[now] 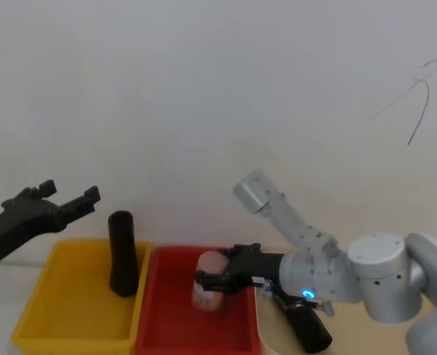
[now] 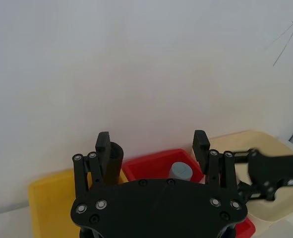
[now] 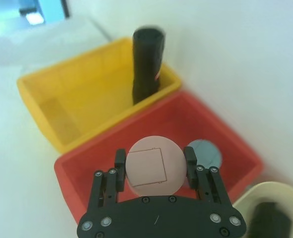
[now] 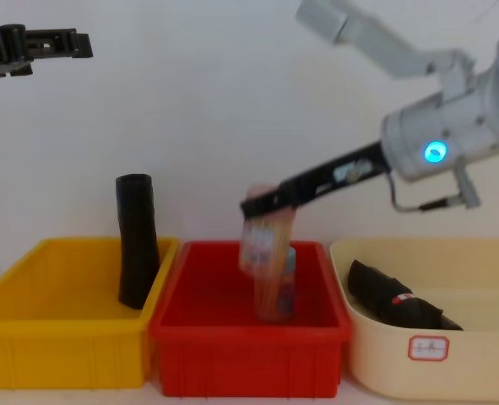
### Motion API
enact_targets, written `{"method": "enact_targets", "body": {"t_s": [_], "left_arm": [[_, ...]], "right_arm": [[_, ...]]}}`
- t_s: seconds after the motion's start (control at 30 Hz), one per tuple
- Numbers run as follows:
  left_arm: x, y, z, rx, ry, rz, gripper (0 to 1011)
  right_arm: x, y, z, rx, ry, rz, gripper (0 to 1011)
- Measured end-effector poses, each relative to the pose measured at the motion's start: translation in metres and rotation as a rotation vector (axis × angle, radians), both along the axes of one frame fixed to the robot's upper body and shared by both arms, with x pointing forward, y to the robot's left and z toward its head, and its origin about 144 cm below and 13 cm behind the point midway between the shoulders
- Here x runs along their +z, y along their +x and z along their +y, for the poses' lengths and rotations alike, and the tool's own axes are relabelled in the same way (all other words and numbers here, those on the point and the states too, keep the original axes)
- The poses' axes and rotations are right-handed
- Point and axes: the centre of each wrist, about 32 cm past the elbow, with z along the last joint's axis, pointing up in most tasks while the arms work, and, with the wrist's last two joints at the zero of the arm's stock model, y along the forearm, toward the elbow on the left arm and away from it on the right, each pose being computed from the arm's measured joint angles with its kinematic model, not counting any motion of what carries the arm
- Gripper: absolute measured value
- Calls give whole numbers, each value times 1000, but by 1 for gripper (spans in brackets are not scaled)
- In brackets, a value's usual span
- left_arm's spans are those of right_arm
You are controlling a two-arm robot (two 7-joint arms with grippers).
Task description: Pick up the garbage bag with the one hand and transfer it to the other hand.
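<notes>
Right end effector (image 1: 203,279) grips one pink can (image 3: 153,165) | bins: three (left end effector (image 1: 69,194) open)

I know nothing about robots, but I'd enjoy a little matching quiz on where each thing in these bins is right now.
Things:
1. upright black roll
2. pink-topped container
3. grey-topped container
4. lying black roll

Places:
A. in the beige tub
B. clamped in the right gripper, above the red bin
C. in the yellow bin
D. standing inside the red bin

Pairs: 1-C, 2-B, 3-D, 4-A
</notes>
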Motion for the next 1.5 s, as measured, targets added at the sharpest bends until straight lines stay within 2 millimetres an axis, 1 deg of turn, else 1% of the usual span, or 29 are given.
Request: {"method": "enact_targets", "body": {"t_s": [0.23, 0.43, 0.53, 0.7, 0.83, 0.93, 1.03, 1.5], "left_arm": [[0, 0, 0, 0, 1, 0, 1002], [-1, 0, 0, -8, 18, 3, 1002], [-2, 0, -1, -13, 29, 2, 1002], [-8, 2, -4, -25, 61, 5, 1002], [-12, 4, -7, -31, 83, 1, 1002], [-17, 7, -11, -36, 99, -1, 1002], [-20, 11, -15, -39, 113, -10, 1002], [-33, 27, -39, -81, 137, -42, 1002]], "right_arm": [[25, -13, -17, -36, 58, -66, 671], [41, -23, -32, -77, 87, -117, 671], [47, -28, -40, -102, 89, -139, 670], [51, -34, -53, -144, 82, -161, 671], [50, -38, -62, -174, 73, -166, 671], [46, -40, -70, -203, 64, -162, 670], [44, -41, -74, -218, 60, -159, 671], [18, -41, -97, -300, 32, -112, 670]]}}
